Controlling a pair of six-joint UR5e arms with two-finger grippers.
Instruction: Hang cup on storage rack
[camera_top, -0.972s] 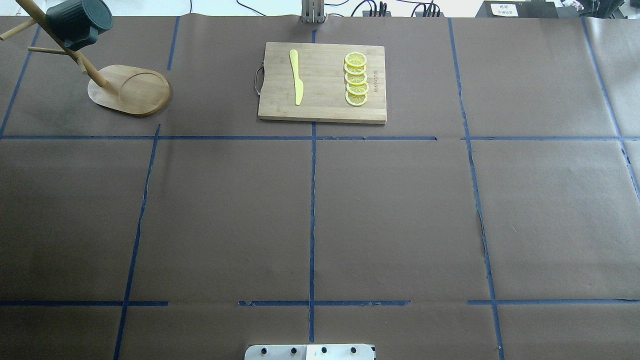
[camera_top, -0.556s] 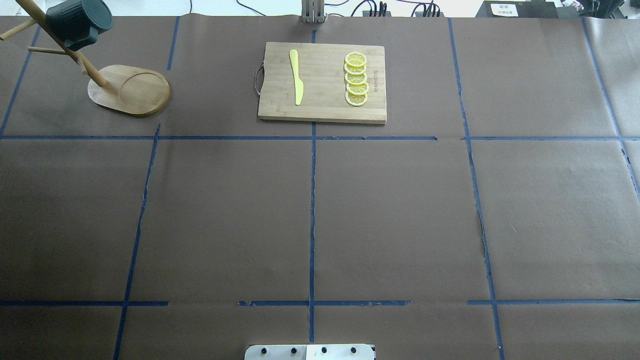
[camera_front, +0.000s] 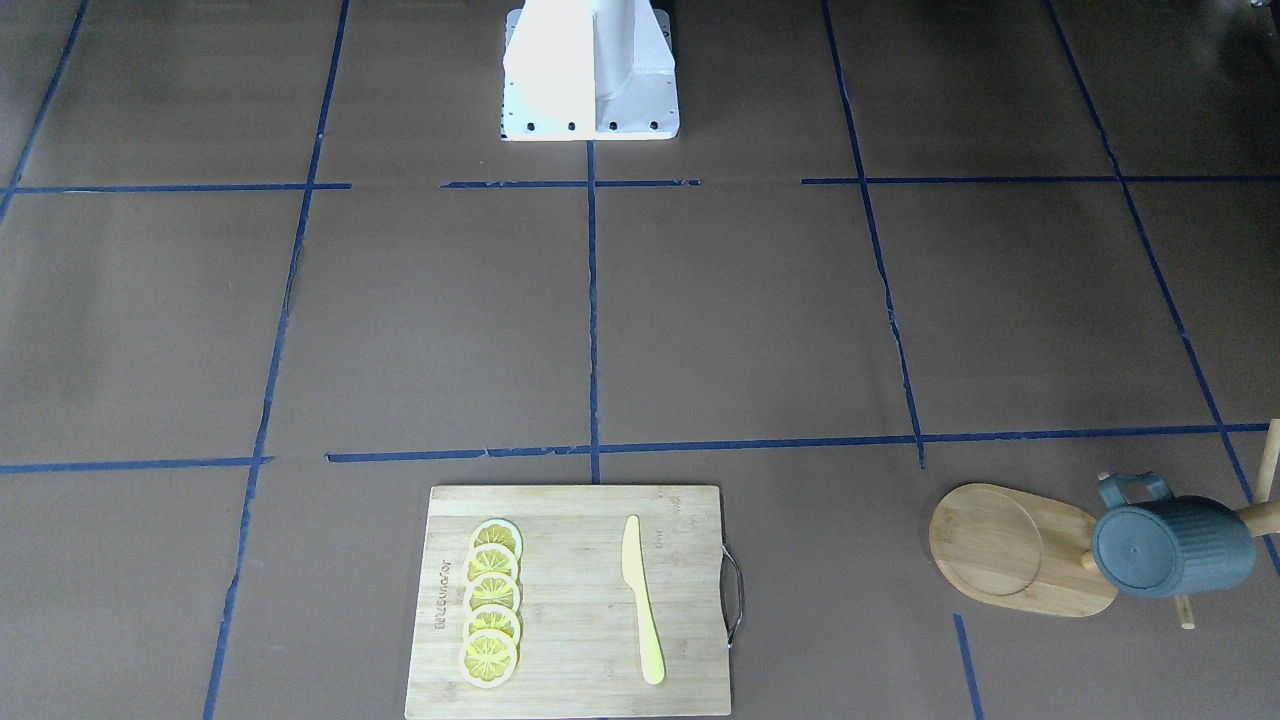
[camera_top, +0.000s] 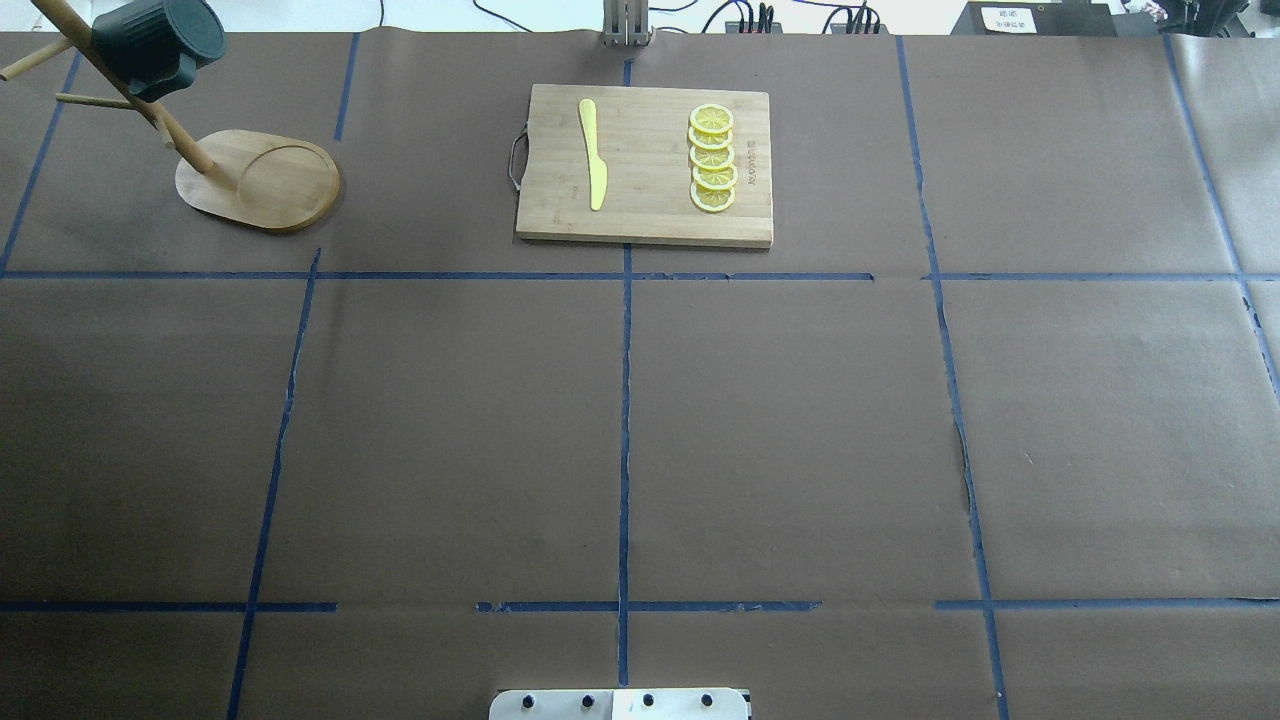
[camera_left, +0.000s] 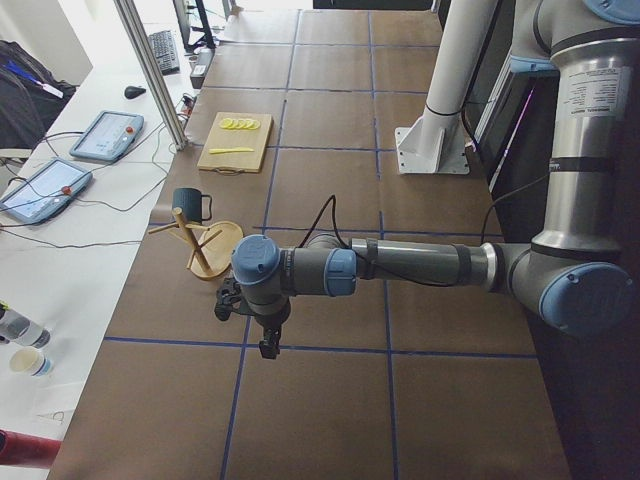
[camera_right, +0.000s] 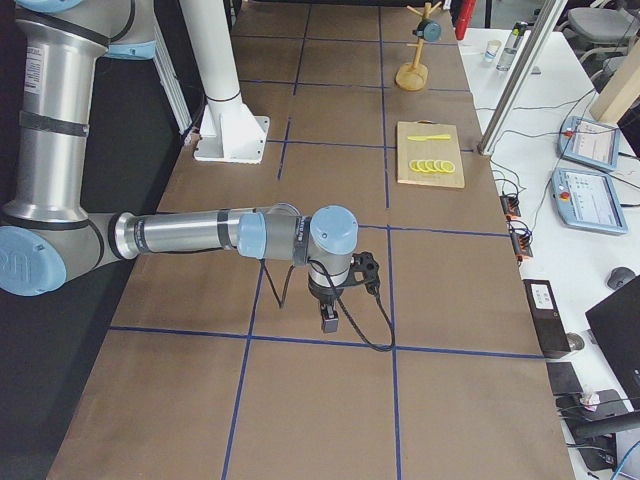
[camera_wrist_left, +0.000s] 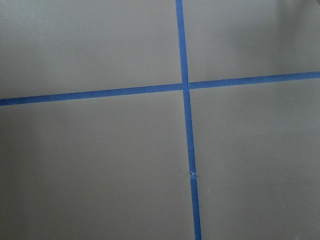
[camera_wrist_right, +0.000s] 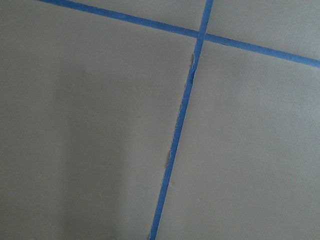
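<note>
The dark blue-grey cup (camera_top: 155, 45) hangs by its handle on a peg of the bamboo storage rack (camera_top: 270, 182) at the table's far left corner. Its base faces the front camera (camera_front: 1170, 548). The rack's oval base (camera_front: 1010, 548) lies flat and its post leans out of frame. Cup (camera_left: 190, 205) and rack (camera_left: 208, 252) also show in the left side view. My left gripper (camera_left: 268, 345) hangs over the table, well short of the rack. My right gripper (camera_right: 329, 322) hangs over a tape line, far from the rack (camera_right: 412, 72). I cannot tell whether either is open or shut.
A rectangular wooden cutting board (camera_top: 645, 225) at the far middle carries a yellow knife (camera_top: 593, 155) and several lemon slices (camera_top: 712, 158). The robot's white base (camera_front: 590, 70) stands at the near edge. Blue tape lines cross the brown table cover.
</note>
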